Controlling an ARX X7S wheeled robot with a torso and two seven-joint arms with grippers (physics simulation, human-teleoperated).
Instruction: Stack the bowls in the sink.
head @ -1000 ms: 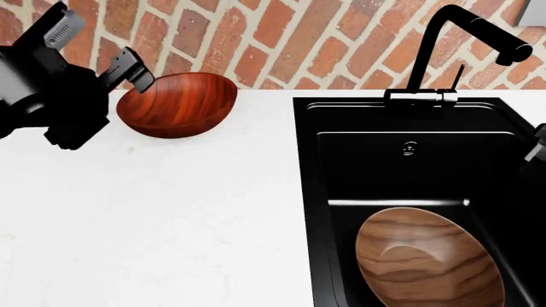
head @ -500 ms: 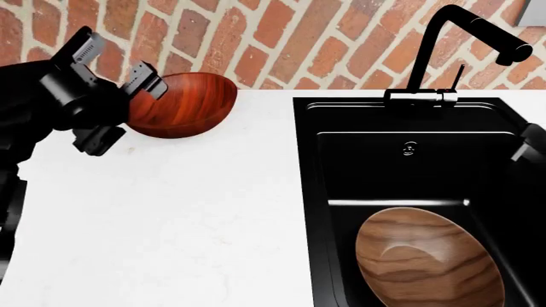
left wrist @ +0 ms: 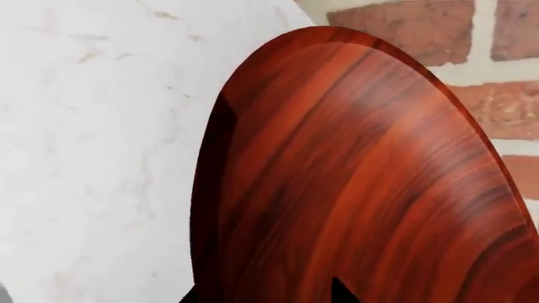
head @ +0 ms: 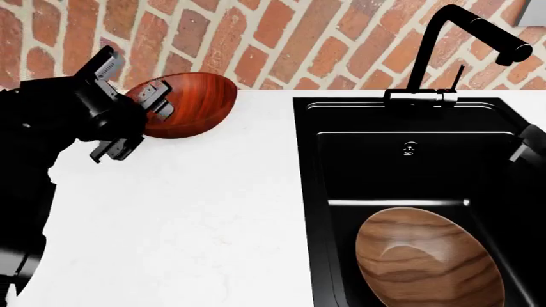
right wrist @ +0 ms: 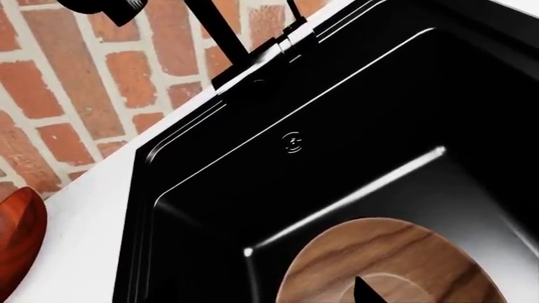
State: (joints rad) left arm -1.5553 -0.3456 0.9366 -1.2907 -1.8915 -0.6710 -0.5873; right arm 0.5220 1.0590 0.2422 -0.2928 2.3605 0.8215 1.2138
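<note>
I'm seeing my left fingers (head: pixel 152 101) gaping wide at the red bowl's (head: pixel 189 103) rim on the counter (head: pixel 196 211); right fingers' state I cannot tell.

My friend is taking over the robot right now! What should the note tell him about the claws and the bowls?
Left claw: open, at the near rim of the reddish bowl, not gripping it yet.
Right claw: only a sliver shows at the head view's right edge, over the sink; state unclear.
Reddish bowl: on the white counter by the brick wall.
Walnut bowl: already lying in the sink basin.
Done: one bowl in the sink.
Left: grasp the reddish bowl, carry it over, set it inside the walnut bowl.
</note>
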